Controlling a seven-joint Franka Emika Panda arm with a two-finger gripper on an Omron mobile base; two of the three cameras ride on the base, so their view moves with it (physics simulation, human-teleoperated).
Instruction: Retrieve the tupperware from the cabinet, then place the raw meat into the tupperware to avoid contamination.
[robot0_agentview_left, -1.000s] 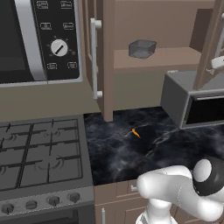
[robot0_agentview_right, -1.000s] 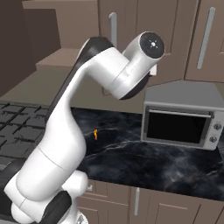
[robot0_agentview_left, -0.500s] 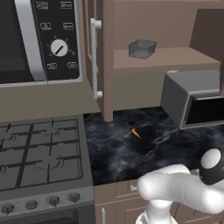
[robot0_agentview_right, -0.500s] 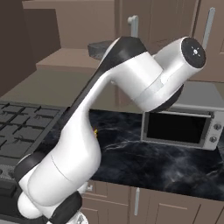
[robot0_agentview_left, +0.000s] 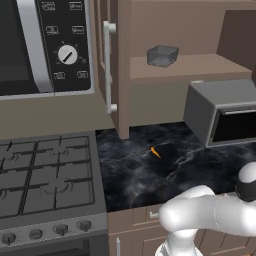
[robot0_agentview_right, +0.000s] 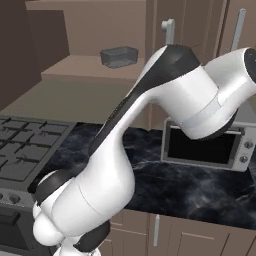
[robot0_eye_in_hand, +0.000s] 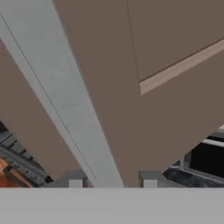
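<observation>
Tupperware (robot0_agentview_left: 162, 55) sits on the open cabinet (robot0_agentview_left: 190, 67) shelf near its left front edge. Raw meat (robot0_agentview_left: 155, 152) lies mid-worktop (robot0_agentview_left: 145, 175), left of the toaster oven (robot0_agentview_left: 225, 117). Hand fingertips (robot0_eye_in_hand: 75, 183) barely visible, apart.

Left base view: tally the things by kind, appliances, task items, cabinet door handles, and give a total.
Appliances: 3, the microwave, the stove and the toaster oven.
Task items: 2, the tupperware on the cabinet shelf and the raw meat on the counter.
Cabinet door handles: 2, the silver bar handle and the one on the lower cabinet door.
Total: 7.
</observation>
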